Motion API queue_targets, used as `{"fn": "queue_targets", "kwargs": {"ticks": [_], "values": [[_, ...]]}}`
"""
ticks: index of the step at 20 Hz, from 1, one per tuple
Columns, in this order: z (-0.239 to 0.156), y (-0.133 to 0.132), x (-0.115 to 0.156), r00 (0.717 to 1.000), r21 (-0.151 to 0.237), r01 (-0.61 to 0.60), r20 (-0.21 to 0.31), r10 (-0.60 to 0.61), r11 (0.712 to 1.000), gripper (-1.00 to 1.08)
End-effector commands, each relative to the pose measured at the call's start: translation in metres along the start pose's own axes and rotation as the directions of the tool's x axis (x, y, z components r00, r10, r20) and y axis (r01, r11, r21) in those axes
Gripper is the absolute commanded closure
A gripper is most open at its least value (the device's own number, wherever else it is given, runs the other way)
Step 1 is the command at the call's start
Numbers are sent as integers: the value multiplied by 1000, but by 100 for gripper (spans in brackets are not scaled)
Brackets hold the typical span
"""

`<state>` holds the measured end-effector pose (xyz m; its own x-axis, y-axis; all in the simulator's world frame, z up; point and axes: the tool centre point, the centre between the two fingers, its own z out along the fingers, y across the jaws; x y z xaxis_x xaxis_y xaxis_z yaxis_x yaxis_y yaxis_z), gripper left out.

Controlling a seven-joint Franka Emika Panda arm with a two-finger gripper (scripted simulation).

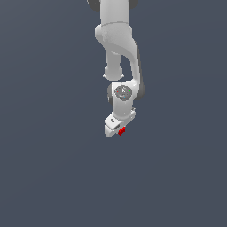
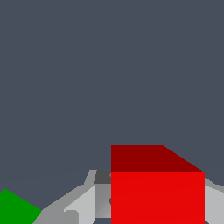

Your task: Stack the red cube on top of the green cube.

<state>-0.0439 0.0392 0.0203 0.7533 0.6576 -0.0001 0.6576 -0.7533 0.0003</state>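
The red cube point(image 2: 157, 192) fills the space between my grey fingers point(image 2: 85, 203), and my gripper point(image 2: 153, 210) is shut on it. In the exterior view the white gripper point(image 1: 118, 130) points down from the arm, with the red cube point(image 1: 122, 131) showing at its tip. A corner of the green cube point(image 2: 15, 209) shows at the edge of the wrist view, off to one side of the red cube and apart from it. The exterior view does not show the green cube.
A plain dark grey surface point(image 1: 53, 168) lies all around. The white arm point(image 1: 117, 40) comes down from the top middle of the exterior view.
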Motion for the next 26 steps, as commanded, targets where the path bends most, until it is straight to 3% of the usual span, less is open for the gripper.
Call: {"fn": "queue_targets", "kwargs": {"ticks": [1, 8, 19, 26], "values": [[0, 0, 0, 1000, 0, 0, 0, 0, 1000, 108], [-14, 0, 0, 1000, 0, 0, 0, 0, 1000, 108], [-80, -1, -1, 1000, 0, 1, 0, -1, 1000, 108], [-97, -1, 0, 1000, 0, 1, 0, -1, 1000, 108]]}}
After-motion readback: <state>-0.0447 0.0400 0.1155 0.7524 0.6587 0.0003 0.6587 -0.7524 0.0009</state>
